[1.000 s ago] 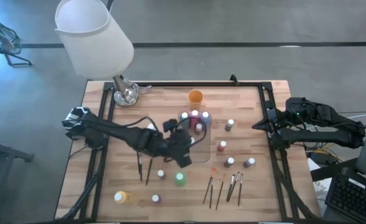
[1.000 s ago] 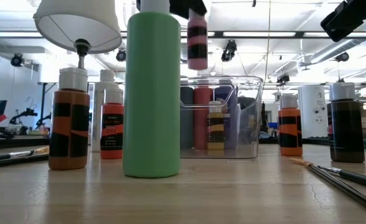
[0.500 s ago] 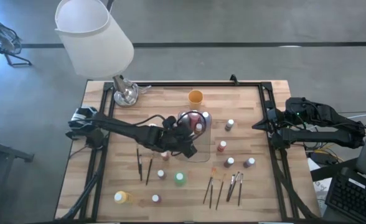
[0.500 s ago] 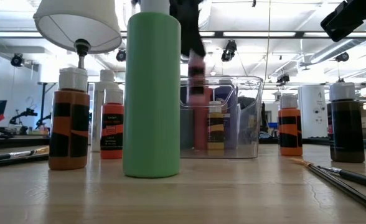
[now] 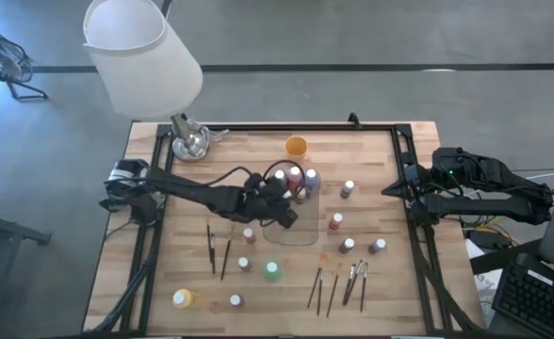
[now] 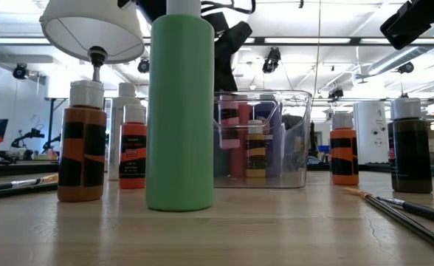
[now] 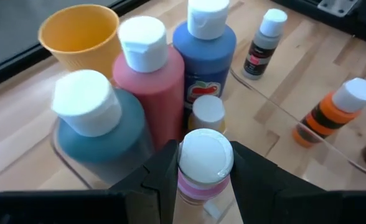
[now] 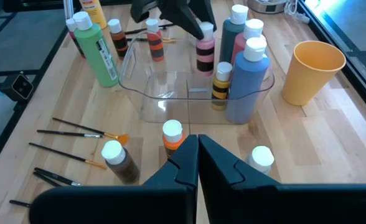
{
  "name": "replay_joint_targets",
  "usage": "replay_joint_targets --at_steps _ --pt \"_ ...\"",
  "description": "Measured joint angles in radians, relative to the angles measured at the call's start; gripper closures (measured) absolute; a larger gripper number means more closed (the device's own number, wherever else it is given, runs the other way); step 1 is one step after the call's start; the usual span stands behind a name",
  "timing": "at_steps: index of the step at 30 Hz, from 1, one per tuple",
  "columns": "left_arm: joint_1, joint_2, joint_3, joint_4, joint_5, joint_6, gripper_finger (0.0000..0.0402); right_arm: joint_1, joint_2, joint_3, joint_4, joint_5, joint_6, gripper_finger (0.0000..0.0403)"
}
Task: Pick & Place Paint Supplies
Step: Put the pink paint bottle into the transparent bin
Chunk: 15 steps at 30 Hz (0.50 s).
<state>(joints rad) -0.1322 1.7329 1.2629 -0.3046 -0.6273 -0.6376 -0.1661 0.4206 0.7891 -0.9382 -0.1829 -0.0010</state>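
My left gripper [image 5: 291, 193] is over the clear tray [image 5: 301, 231], shut on a small pink bottle [image 7: 201, 165] with a white cap and a black band; it also shows in the right wrist view [image 8: 205, 53] and the low view [image 6: 228, 133]. The bottle is lowered inside the tray, beside a teal bottle [image 7: 93, 121], a red one [image 7: 152, 68], a blue one [image 7: 205, 43] and a small yellow-and-black one [image 8: 221, 81]. My right gripper [image 8: 197, 149] is shut and empty at the table's right edge [image 5: 395, 191]. My left gripper pinches the pink bottle's top, at the white cap [image 7: 203, 155], between its two fingers [image 7: 164, 171], one on each side. The fingers come from above, slanting down. The bottle hangs upright below them inside the tray, its bottom [image 6: 228, 146] seemingly above the tray floor.
An orange cup [image 5: 296, 146] stands just beyond the tray. A green bottle [image 5: 272, 271] and other small bottles [image 5: 336, 222] stand around it. Brushes lie at the near right [image 5: 338, 282] and left [image 5: 218, 250]. A lamp [image 5: 145, 56] stands at the far left corner.
My left gripper has gone toward the table's far edge, over the tray, and down. The pink bottle, held above the tray rim a second ago, has come down inside the tray, still upright.
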Motion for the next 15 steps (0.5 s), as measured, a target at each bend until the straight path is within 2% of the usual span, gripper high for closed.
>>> replay_joint_targets --at_steps 15 --pt "0.025 -0.001 -0.025 0.068 0.004 -0.01 0.0274 0.0 0.0 0.0 0.0 0.0 0.0 0.0394"
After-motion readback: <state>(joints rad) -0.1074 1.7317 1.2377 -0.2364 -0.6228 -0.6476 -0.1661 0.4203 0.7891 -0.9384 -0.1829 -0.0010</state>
